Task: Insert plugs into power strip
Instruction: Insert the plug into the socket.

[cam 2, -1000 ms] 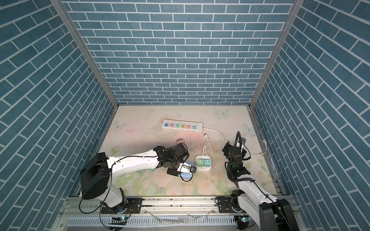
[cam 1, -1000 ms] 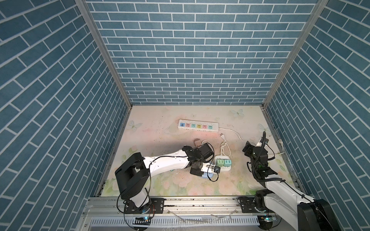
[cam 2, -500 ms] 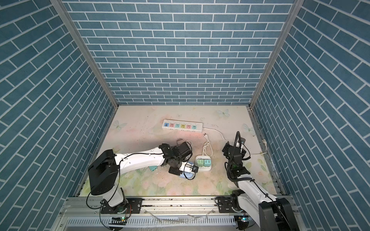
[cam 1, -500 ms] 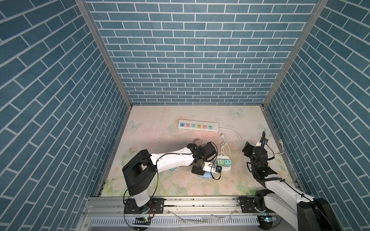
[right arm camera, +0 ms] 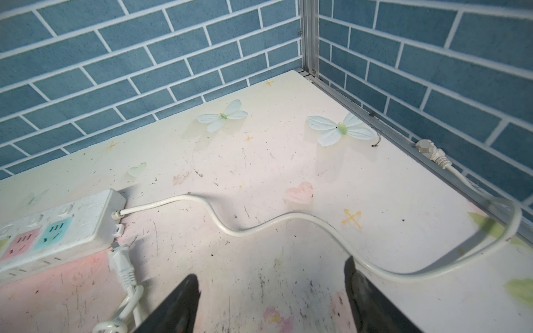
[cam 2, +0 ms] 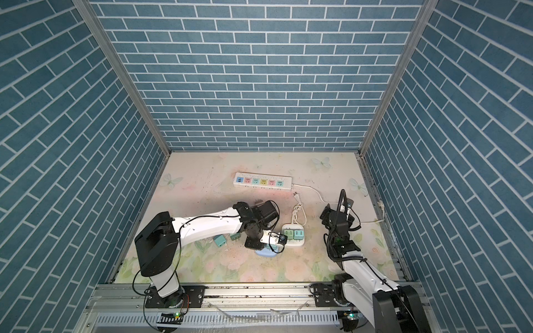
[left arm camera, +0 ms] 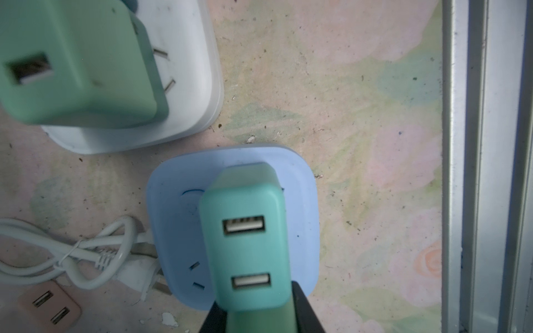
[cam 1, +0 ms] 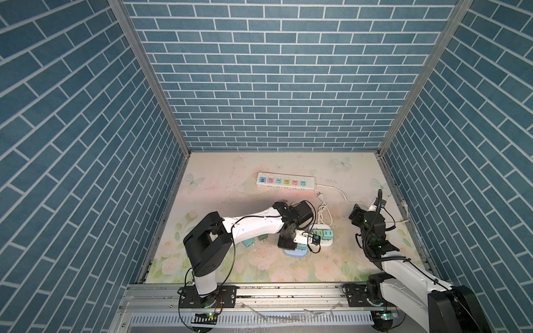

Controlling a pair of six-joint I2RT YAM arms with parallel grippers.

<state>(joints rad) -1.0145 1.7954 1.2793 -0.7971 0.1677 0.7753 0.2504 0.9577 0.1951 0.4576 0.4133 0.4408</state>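
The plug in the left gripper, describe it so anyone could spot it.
From the long power strip near the back wall, come forward to the blue socket block. The teal plug with two USB ports, held over it by the left gripper, is the one; neighbouring plugs stand on the white block.

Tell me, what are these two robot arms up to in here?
The left arm has its jaws shut on a teal plug, holding it on top of a blue socket block; whether it is fully seated I cannot tell. Two green plugs already sit in the white socket block beside it. The long power strip at the back has every socket empty. The right arm hovers with jaws open, holding nothing.
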